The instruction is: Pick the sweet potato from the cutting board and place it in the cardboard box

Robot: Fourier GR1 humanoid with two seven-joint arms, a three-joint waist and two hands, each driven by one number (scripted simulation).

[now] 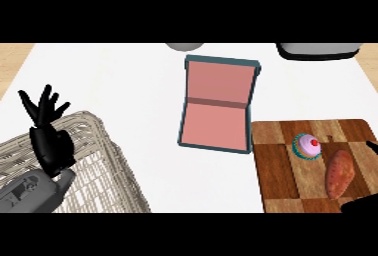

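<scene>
- Left hand [46,111] is showing at the left edge, fingers straight and spread, pointing up, holding nothing; its grey forearm is lying over a wire basket [103,165] at the near left.
- Right hand [362,206] is barely showing as a dark shape at the near right corner, cut off by the edge; whether its fingers are released or clenched cannot be told.
- No writing or labels are showing on anything.
- Sweet potato [339,175] is lying on the cutting board [280,165] at the right, just near of a pink-frosted cupcake [308,145].
- Box [218,105], teal outside and pink inside, is sitting open in the middle, just left of the board.
- Two objects at the far edge are cut off and hard to make out.
</scene>
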